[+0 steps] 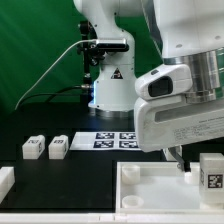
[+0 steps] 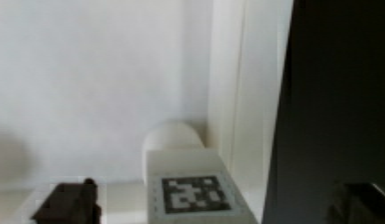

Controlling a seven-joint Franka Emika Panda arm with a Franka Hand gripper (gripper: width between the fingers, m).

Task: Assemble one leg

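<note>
A big white robot arm (image 1: 185, 100) hangs over a large white square plastic tray (image 1: 155, 195) with a raised rim. Every place here is told from that tray.

The task's thing is a small white blocky plastic leg (image 1: 210, 172) with a black-and-white square tag on its face. In the exterior view it stands upright at the tray's end on the exterior view's right, just beside the low end of the arm. In the wrist view the leg (image 2: 192, 188) shows over the tray's white floor, close along the raised rim. Its rounded end points away from the camera. I cannot tell if it touches the tray's floor.

The two-finger gripper (image 2: 217, 203) has its black fingers (image 2: 68, 203) apart. One finger is on each side of the leg. There is a clear gap between the leg and the finger that shows best. The other finger only peeks in at the corner of the picture. So the gripper is around the leg but does not squeeze it.

On the black table (image 1: 70, 172), well past the tray's end on the exterior view's left, a spare leg (image 1: 33, 147) and a second spare leg (image 1: 58, 146) lie side by side. The thin flat white marker board (image 1: 115, 140) lies just behind the tray. The arm's white base (image 1: 108, 70) stands farther behind the tray. A white piece (image 1: 5, 180) shows past the tray at the exterior view's left edge, too cut off to tell what it is.
</note>
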